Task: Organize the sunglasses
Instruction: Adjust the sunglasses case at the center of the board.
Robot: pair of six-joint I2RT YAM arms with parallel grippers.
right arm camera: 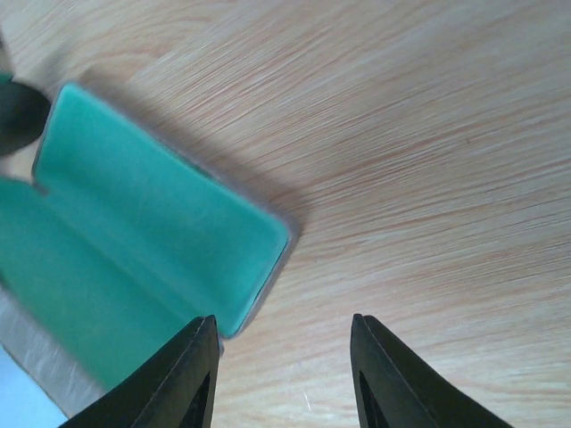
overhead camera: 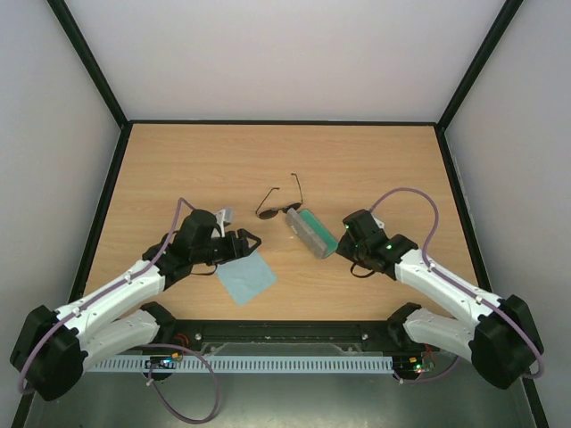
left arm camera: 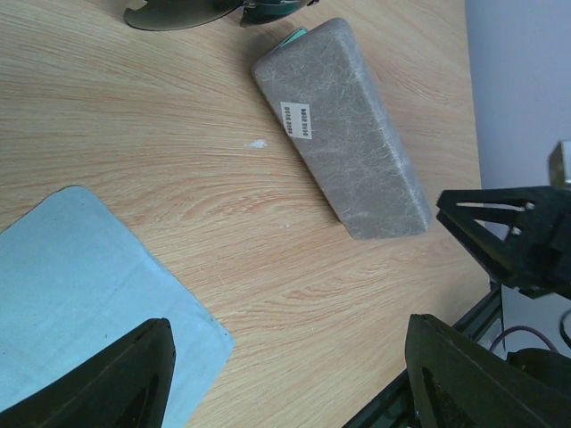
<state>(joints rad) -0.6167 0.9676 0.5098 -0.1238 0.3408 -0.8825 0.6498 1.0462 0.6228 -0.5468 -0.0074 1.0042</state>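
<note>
The sunglasses (overhead camera: 278, 207), thin dark wire frame with dark lenses, lie unfolded on the wooden table just behind the case. The grey case (overhead camera: 312, 232) lies open, showing its green lining (right arm camera: 134, 259). In the left wrist view I see its grey outer shell (left arm camera: 343, 134) and a dark lens (left arm camera: 169, 13) at the top edge. My left gripper (overhead camera: 250, 240) is open and empty above the cloth's corner, left of the case. My right gripper (overhead camera: 343, 241) is open and empty at the case's right end, one fingertip (right arm camera: 192, 374) next to its lid corner.
A light blue cloth (overhead camera: 246, 276) lies flat in front of the left gripper and also shows in the left wrist view (left arm camera: 80, 294). Black rails border the table (overhead camera: 375, 169). White walls stand on three sides.
</note>
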